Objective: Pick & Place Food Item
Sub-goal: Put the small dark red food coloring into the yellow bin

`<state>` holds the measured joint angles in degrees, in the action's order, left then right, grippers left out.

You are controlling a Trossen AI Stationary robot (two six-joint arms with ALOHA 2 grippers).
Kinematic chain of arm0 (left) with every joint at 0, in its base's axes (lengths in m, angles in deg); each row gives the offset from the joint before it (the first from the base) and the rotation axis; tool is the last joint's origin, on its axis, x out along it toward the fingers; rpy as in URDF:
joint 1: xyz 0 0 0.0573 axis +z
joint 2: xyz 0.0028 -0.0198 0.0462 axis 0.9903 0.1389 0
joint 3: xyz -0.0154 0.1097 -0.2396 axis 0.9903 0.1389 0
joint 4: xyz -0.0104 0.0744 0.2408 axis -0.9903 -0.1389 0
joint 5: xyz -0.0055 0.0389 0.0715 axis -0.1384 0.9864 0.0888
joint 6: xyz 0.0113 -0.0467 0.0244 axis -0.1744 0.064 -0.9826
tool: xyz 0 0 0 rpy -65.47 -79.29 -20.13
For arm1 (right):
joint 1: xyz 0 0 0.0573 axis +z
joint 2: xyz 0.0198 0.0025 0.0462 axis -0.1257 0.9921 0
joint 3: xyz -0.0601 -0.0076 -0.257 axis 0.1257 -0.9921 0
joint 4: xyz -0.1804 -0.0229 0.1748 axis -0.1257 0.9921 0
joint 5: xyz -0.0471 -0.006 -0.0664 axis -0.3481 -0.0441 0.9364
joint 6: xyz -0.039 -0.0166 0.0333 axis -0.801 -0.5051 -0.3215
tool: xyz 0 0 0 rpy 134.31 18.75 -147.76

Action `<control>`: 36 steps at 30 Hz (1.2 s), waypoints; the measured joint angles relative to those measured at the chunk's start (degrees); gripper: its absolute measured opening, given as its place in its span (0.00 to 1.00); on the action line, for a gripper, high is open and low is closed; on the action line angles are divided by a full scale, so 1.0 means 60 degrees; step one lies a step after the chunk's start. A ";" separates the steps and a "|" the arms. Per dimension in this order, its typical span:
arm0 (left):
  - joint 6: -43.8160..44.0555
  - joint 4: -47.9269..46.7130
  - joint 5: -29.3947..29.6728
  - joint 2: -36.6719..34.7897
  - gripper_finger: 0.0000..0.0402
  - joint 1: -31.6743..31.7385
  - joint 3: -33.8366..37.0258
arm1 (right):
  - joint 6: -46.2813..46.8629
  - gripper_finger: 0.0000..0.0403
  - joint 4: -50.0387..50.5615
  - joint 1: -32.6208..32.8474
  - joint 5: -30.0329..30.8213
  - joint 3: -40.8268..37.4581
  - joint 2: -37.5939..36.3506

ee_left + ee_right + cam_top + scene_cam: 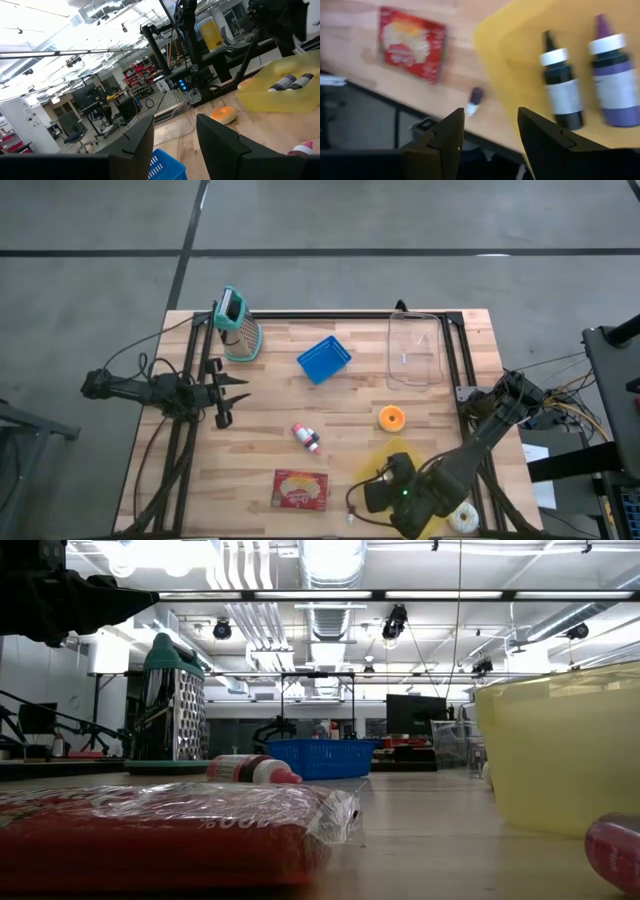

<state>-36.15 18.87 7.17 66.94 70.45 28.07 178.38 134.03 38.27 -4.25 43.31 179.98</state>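
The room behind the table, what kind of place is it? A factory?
More likely a big workshop or robot lab. The low view shows bare ceiling ducts and strip lights overhead. The left wrist view shows red shelves and an office chair far back.

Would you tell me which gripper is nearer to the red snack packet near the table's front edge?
The right gripper is nearer, open just beside the red snack packet over the yellow bin. The left gripper waits open at the table's left side, farther back.
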 joint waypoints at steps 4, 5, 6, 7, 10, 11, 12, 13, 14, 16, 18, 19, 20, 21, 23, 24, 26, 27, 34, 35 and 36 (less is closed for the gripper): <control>0.0000 0.0002 0.0000 0.0000 0.38 -0.0001 0.0002 | -0.0414 0.45 -0.0710 0.0000 0.0663 -0.0003 0.0000; 0.0000 0.0004 0.0004 0.0001 0.38 -0.0001 0.0002 | -0.0515 0.45 -0.0866 0.0000 0.0832 -0.0007 0.0000; 0.0000 0.0000 0.0000 0.0001 0.38 0.0002 0.0002 | -0.0599 0.45 -0.1026 0.0000 0.0942 -0.0007 0.0000; -0.0002 0.0003 0.0002 0.0000 0.38 0.0000 0.0000 | -0.0705 0.45 -0.1180 -0.0004 0.1065 -0.0007 0.0000; -0.0003 0.0001 0.0004 0.0002 0.38 0.0001 0.0002 | -0.0918 0.45 -0.1651 -0.0057 0.1339 -0.0007 0.0123; -0.0003 0.0001 0.0000 0.0001 0.38 -0.0001 0.0001 | -0.0936 0.45 -0.1780 -0.0062 0.1333 -0.0007 0.0190; -0.0001 0.0002 0.0001 0.0000 0.38 0.0000 -0.0002 | -0.0944 0.45 -0.1888 -0.0064 0.1324 -0.0010 0.0286; -0.0004 0.0001 0.0004 0.0000 0.38 0.0000 0.0000 | -0.0930 0.45 -0.1998 -0.0066 0.1315 0.0005 0.0384; 0.0000 0.0002 0.0000 0.0002 0.38 -0.0002 0.0000 | -0.0877 0.45 -0.2036 -0.0066 0.1317 0.0079 0.0508; 0.0000 0.0000 0.0004 -0.0002 0.38 -0.0002 0.0001 | -0.0600 0.45 -0.2096 -0.0066 0.1301 0.0270 0.0741; -0.0003 0.0004 0.0000 -0.0002 0.38 -0.0002 -0.0001 | -0.0316 0.45 -0.2125 -0.0066 0.1297 0.0530 0.1021; -0.0002 0.0000 0.0002 0.0002 0.38 -0.0002 0.0000 | -0.0195 0.45 -0.2136 -0.0062 0.1288 0.0683 0.1166; -0.0001 0.0002 0.0000 0.0002 0.38 0.0000 0.0001 | -0.0123 0.45 -0.2097 -0.0062 0.1245 0.0867 0.1338; -0.0001 0.0000 0.0003 0.0002 0.38 0.0000 0.0000 | -0.0056 0.45 -0.2053 -0.0062 0.1220 0.1078 0.1513; 0.0000 0.0004 0.0000 -0.0001 0.38 0.0001 -0.0001 | 0.0038 0.45 -0.1828 -0.0062 0.1098 0.1608 0.1898; 0.0000 0.0000 0.0000 0.0002 0.38 -0.0002 -0.0002 | 0.0101 0.45 -0.1578 -0.0062 0.0992 0.1920 0.2086; -0.0003 0.0003 0.0003 -0.0002 0.38 -0.0001 0.0002 | 0.0279 0.45 -0.0979 -0.0062 0.0749 0.2599 0.2512; -0.0004 0.0000 0.0000 -0.0002 0.38 0.0002 0.0002 | 0.0366 0.45 -0.0632 -0.0062 0.0686 0.2991 0.2731; -0.0003 0.0000 0.0000 0.0002 0.38 -0.0002 0.0002 | 0.1476 0.45 0.2102 -0.0068 0.0210 0.5947 0.4346; -0.0004 0.0004 0.0000 -0.0002 0.38 -0.0002 -0.0002 | 0.1673 0.45 0.2432 -0.0083 0.0018 0.6324 0.4578; -0.0004 0.0000 0.0000 -0.0002 0.38 -0.0002 0.0002 | 0.1840 0.45 0.2813 -0.0108 -0.0203 0.6689 0.4808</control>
<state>-36.17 18.87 7.17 66.92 70.44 28.08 189.42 150.91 37.62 -5.47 83.44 208.83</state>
